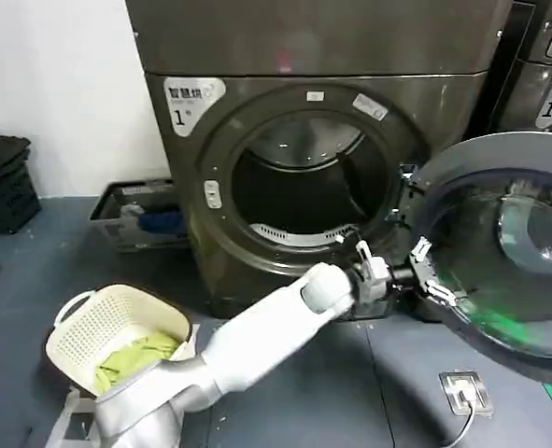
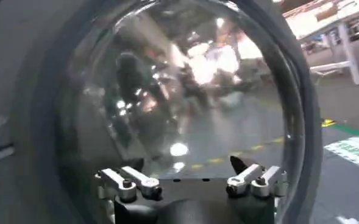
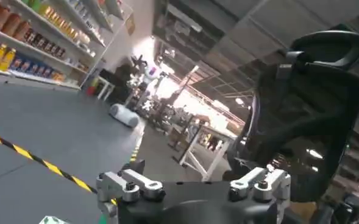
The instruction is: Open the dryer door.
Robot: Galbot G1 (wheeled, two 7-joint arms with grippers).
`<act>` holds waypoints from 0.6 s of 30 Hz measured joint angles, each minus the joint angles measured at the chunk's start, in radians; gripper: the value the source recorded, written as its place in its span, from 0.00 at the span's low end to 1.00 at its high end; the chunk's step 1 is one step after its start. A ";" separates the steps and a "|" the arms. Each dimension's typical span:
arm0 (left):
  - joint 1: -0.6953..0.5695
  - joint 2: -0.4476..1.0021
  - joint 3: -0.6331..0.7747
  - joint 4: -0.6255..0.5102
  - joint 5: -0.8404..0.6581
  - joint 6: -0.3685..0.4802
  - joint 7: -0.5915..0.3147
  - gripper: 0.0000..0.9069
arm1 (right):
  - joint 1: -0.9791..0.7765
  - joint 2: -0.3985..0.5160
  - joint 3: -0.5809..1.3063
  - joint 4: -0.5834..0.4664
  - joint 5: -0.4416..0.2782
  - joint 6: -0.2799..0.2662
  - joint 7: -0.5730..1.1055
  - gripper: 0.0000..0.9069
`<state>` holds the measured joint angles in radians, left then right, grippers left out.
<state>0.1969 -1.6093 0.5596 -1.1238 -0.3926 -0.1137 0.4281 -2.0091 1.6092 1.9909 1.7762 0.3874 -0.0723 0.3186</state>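
The dryer door (image 1: 500, 252), a chrome ring around dark glass, stands swung wide to the right of the grey-brown machine with the "1" label (image 1: 187, 103). The drum opening (image 1: 304, 182) is exposed. My left arm reaches across from the lower left, and my left gripper (image 1: 425, 273) is at the door's lower inner rim, near the hinge side. In the left wrist view the left gripper (image 2: 185, 169) is open with its fingers spread, facing the bulging door glass (image 2: 185, 91). My right gripper (image 3: 188, 173) is open and holds nothing, pointing away into the room.
A cream laundry basket (image 1: 79, 322) with green cloth sits on the floor at the lower left. A grey crate (image 1: 145, 215) lies beside the machine. A neighbouring machine (image 1: 546, 84) stands at the far right. A metal floor plate (image 1: 465, 390) with a cable lies below the door.
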 joint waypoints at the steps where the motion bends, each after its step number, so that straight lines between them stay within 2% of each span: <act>1: -0.001 0.000 0.000 0.005 0.000 0.001 -0.003 1.00 | 0.000 0.000 0.000 -0.001 0.000 0.000 0.000 1.00; 18: -0.010 0.000 -0.004 0.029 -0.001 0.002 -0.001 1.00 | 0.004 0.000 -0.002 0.011 0.000 0.001 0.000 1.00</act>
<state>0.1871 -1.6091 0.5558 -1.0945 -0.3935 -0.1114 0.4268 -2.0053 1.6092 1.9894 1.7871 0.3873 -0.0716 0.3186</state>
